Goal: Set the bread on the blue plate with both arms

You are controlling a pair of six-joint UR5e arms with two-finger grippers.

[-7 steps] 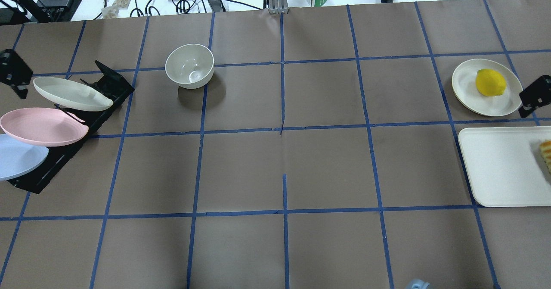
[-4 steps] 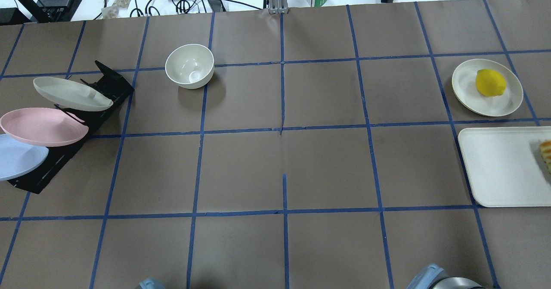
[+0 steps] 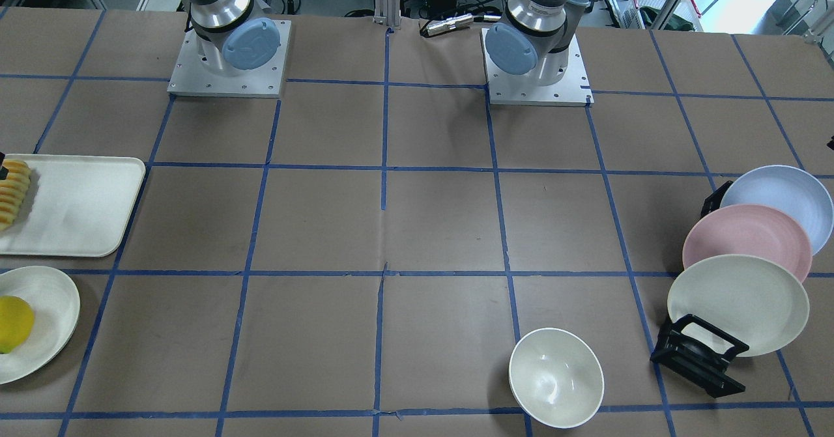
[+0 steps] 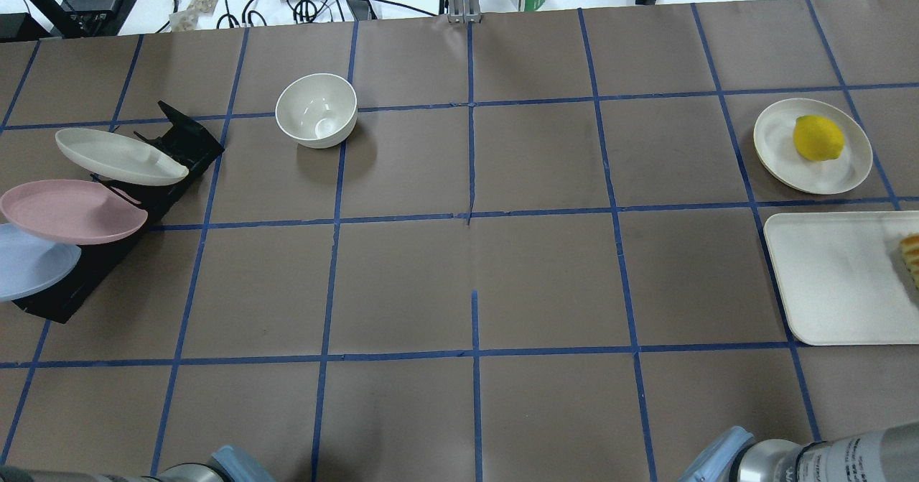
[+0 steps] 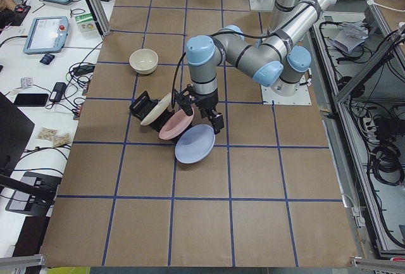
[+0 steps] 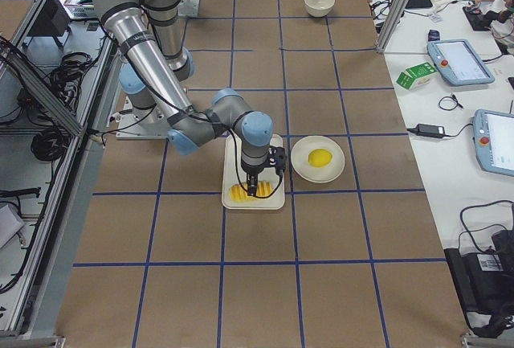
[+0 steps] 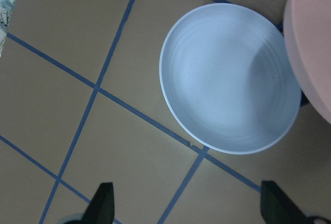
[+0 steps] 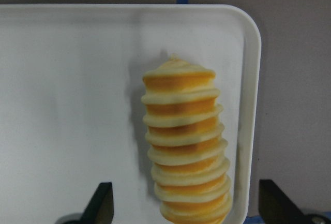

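Left arm (image 5: 240, 56), right arm (image 6: 148, 55) — both reaching low, jaws spread wide (pointing down)

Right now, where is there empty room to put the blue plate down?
Bare: the middle squares between the white bowl and the tray. Crowded: the black rack with the blue plate, pink plate and cream plate; the lemon plate beside the tray.

Silver-grey left arm (image 5: 243, 52), matching right arm (image 6: 148, 51), light-blue joint caps (image 3: 247, 43) (logo embossed), black fingers (image 7: 103, 203), white bolted base plates (image 3: 260, 79)

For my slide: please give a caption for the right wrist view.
Right tool, open, hovers over the bread on the white tray.
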